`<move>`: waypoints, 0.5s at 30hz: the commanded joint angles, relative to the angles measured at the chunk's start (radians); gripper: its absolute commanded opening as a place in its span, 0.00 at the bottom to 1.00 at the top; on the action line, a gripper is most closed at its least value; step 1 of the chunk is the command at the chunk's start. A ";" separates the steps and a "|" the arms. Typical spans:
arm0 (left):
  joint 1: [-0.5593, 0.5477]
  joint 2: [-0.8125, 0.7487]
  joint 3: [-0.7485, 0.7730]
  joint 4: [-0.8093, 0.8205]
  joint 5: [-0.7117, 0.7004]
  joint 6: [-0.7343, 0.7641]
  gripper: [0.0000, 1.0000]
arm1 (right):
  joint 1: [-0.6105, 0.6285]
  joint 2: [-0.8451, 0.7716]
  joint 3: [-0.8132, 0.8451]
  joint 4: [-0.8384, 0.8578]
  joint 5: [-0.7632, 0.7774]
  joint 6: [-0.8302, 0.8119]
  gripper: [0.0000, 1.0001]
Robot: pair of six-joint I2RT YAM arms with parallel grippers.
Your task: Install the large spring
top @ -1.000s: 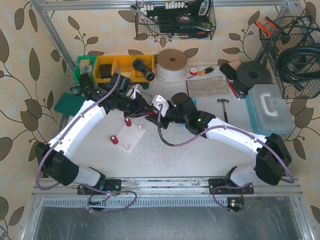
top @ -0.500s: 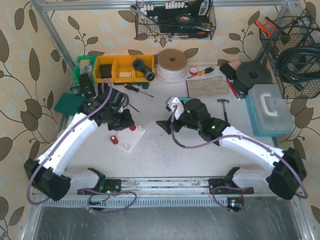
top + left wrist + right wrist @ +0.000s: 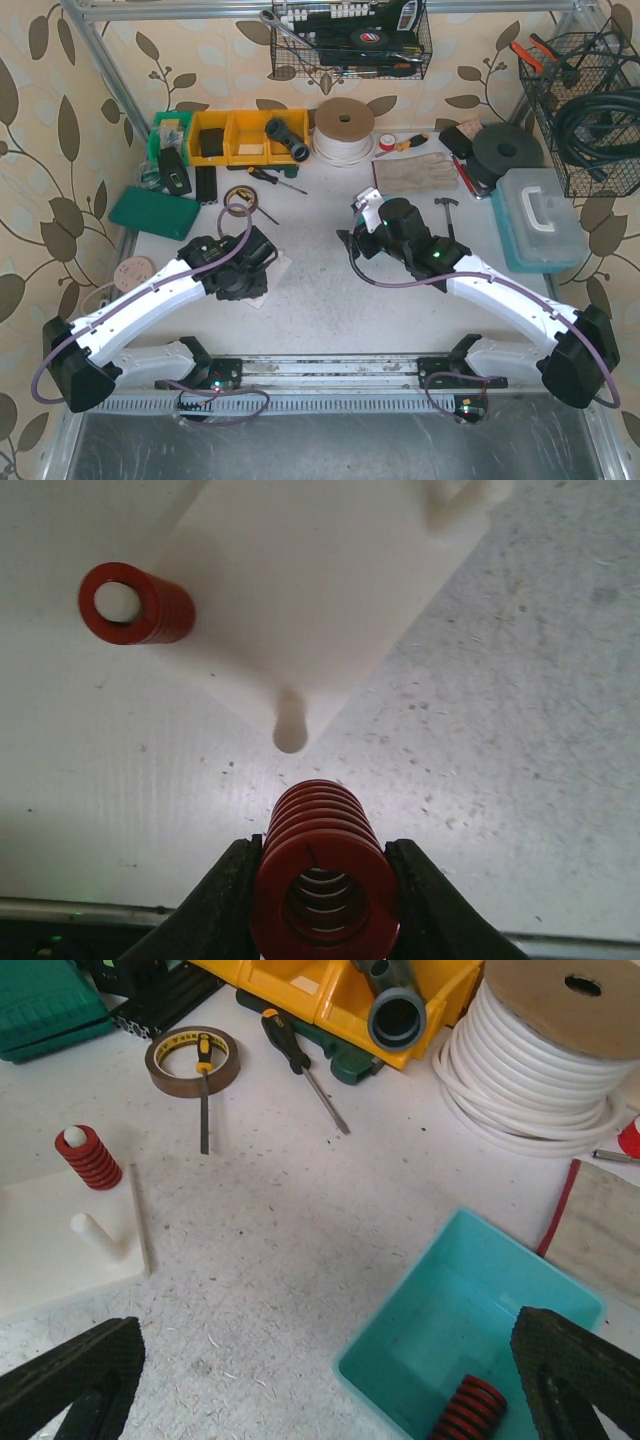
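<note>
My left gripper is shut on the large red spring, gripped by its sides between the black fingers. It hangs just short of a bare white peg on the white base plate. A smaller red spring sits on another peg. From above, the left gripper covers most of the plate. My right gripper stands open over the bare table, beside a teal tray that holds another red spring.
A tape roll and two screwdrivers lie behind the plate. Yellow bins, a white cord spool and a green case line the back. A hammer and a lidded blue box sit to the right.
The two grippers were together above the plate; the right one opened and drew back to the right. The left arm swung toward the near edge, carrying the spring down over the plate.
</note>
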 commanded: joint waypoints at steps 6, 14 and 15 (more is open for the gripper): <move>-0.040 -0.011 -0.051 0.061 -0.134 -0.081 0.00 | -0.001 -0.071 -0.012 -0.071 0.062 -0.027 0.99; -0.040 0.005 -0.068 0.086 -0.114 -0.063 0.00 | -0.006 -0.076 -0.009 -0.065 0.072 -0.032 0.99; -0.040 0.005 -0.071 0.087 -0.114 -0.063 0.00 | -0.006 -0.074 -0.009 -0.065 0.071 -0.030 0.99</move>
